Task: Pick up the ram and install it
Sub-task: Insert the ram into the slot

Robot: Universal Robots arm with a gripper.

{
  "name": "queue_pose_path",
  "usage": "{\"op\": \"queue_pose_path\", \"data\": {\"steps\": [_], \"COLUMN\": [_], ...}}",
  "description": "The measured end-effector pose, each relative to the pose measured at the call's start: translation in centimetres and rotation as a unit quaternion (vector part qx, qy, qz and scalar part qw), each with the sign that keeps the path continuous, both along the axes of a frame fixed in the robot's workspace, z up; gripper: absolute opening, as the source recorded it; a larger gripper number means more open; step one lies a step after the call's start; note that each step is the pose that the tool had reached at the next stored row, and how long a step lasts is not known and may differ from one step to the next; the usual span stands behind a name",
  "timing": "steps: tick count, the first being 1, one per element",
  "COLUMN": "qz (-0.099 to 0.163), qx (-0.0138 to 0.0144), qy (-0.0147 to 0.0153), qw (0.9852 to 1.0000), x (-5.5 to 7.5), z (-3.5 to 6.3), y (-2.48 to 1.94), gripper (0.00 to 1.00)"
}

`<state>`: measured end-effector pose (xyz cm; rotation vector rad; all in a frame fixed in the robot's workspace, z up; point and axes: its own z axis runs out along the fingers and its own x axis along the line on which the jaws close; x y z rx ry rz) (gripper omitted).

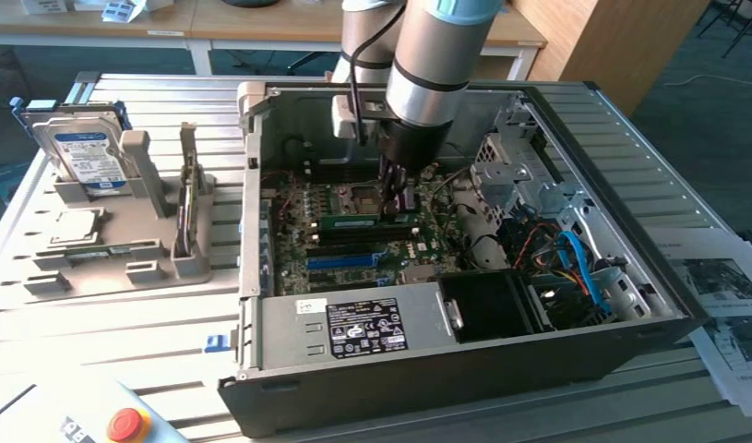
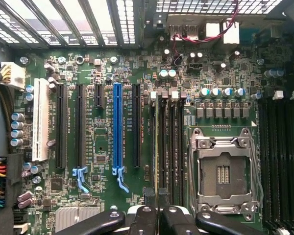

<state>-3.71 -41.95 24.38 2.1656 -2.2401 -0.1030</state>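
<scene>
Hand [image 1: 400,205] is positioned inside the open computer case [image 1: 671,318], just beside the processor socket [image 1: 354,196]. Fingers are closed down almost fully, and the ram [image 1: 351,221] appears to be pinched between them.

Ram is seen as a thin green stick on edge, run along the black memory slots [image 1: 351,236] just beside the socket and parallel to its near edge. Grip looks to be taken toward the stick's end at the exterior view's right.

From the wrist view, hand [image 2: 157,208] is lined up with the memory slots [image 2: 171,147] next to the socket [image 2: 225,174]. White latches [image 2: 174,94] are visible at the slots' far end from the hand.

Step, as judged: pick-up is done and insertion is in hand. Stick is at the slot, but full seating can't be confirmed, and latch state at the stick can't be read.

Seating is judged to call for a straight press with the stick kept square to the slot beside the socket. Force has to be spread evenly. With an off-centre grip, tilt is the likely fault, with one end seated and the other left proud. Sideways load on the board should be avoided.
</scene>
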Motion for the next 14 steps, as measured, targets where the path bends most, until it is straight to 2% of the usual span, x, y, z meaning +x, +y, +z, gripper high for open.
{"op": "queue_pose_path", "data": {"steps": [14], "qz": [0.007], "qx": [-0.0001], "qy": [0.0], "qw": [1.0], "x": [0.0], "z": [-0.23], "y": [0.0], "gripper": [0.12]}}
